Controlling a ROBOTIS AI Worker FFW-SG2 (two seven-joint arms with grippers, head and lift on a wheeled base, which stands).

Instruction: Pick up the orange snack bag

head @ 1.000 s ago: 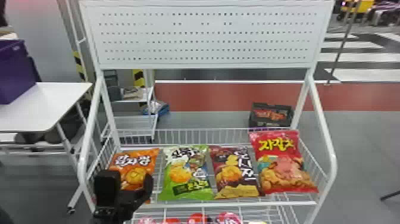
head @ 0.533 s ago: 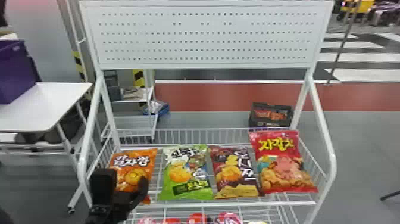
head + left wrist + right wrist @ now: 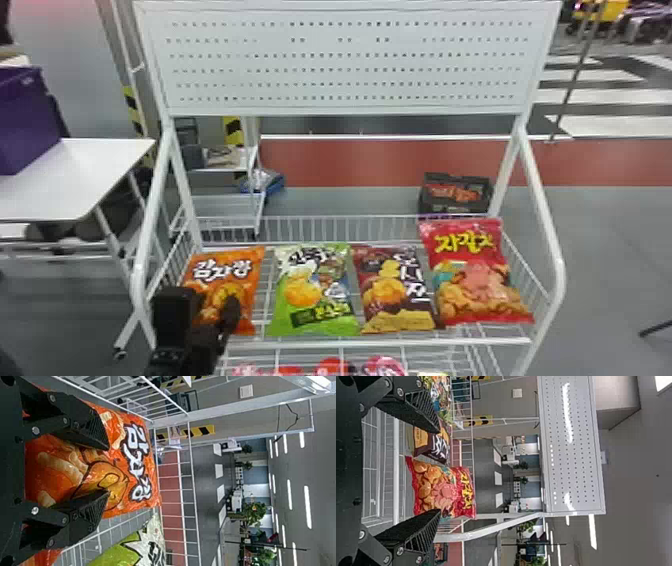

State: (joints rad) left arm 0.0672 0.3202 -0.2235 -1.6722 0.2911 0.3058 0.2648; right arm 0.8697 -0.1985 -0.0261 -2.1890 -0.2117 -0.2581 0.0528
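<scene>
Left gripper (image 3: 211, 300): edging toward the robot's left since the earlier frame, its fingers drawing closer together.
Left fingers: standing moderately apart in the left wrist view, black and ribbed, reaching over the bag's front; whether they are touching it, I cannot tell.
Orange snack bag (image 3: 248, 285): lying on the wire shelf (image 3: 380, 343) at its left end, glossy, crinkled and puffed.
Neighbours: green bag (image 3: 295, 320), brown bag (image 3: 395, 295) and red bag (image 3: 470, 285) lying in a row beside it.
Right gripper (image 3: 440, 471): holding nothing, its fingers spreading wide.
</scene>
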